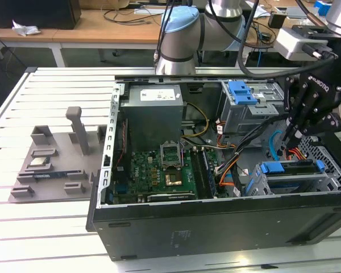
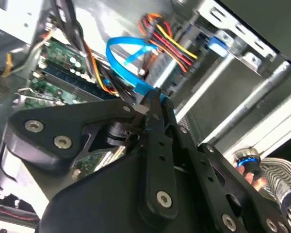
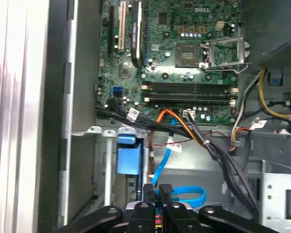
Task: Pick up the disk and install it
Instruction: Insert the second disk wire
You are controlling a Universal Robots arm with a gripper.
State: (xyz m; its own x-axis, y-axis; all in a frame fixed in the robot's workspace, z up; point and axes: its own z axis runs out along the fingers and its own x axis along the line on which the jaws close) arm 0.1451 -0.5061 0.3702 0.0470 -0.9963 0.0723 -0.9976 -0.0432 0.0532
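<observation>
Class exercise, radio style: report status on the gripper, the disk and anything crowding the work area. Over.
Gripper inside open case, fingers shut on blue cable. Disk in blue carrier seated in lower drive cage. Blue cable and wire bundle crowd the gripper.

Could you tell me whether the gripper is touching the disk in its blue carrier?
Apart. In the exterior view the gripper hangs above the disk, with a strip of case interior and cables showing between them.
</observation>
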